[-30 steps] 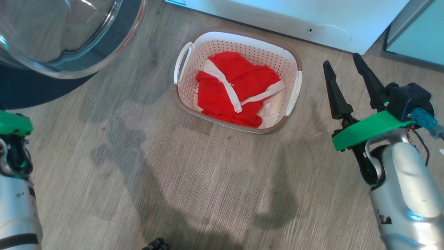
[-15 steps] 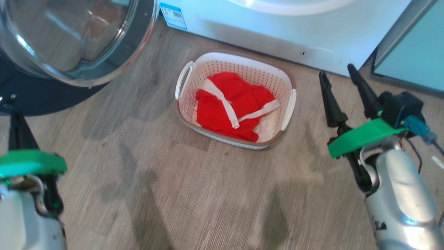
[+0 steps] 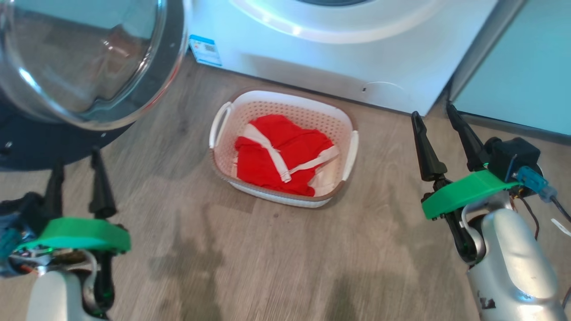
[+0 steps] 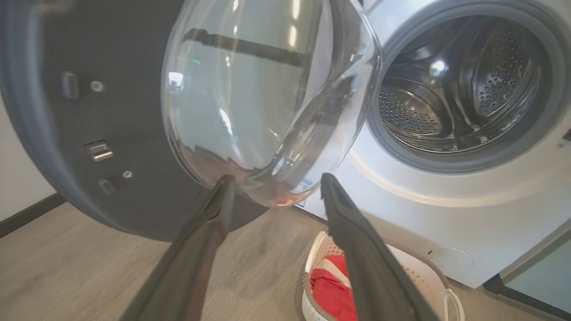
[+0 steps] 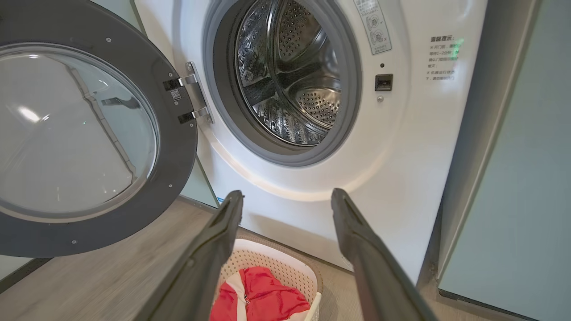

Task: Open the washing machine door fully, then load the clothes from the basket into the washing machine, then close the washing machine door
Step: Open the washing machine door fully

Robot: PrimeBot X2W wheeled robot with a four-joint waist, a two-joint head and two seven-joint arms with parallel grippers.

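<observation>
1. Where the head view looks down, the washing machine door (image 3: 89,67) stands swung out at upper left, and the basket (image 3: 285,96) sits on the floor (image 3: 267,258) just before the washing machine (image 3: 312,58), between the two arms. The clothes (image 3: 276,156) lie bunched inside, red crossed by white bands, a white scrap at the right end. The left gripper (image 3: 75,160) hovers below the door, jaws apart and empty; the right gripper (image 3: 433,113) hangs beside the basket's right end, jaws wide, holding nothing.
2. In the left wrist view, the spread jaws point up at the door's glass bulge, near it, the steel drum (image 4: 455,89) gaping beyond. The door looks open enough, so loading seems the step in hand; this arm should back clear of the glass first.
3. In the right wrist view, the wide jaws frame the basket and red cloth below the drum mouth. This arm looks better placed: come down on the high fold where a band crosses, bite deep enough to gather the white scrap too, stay off the perforated wall, and lift clear of the rim, or the light basket may follow.
</observation>
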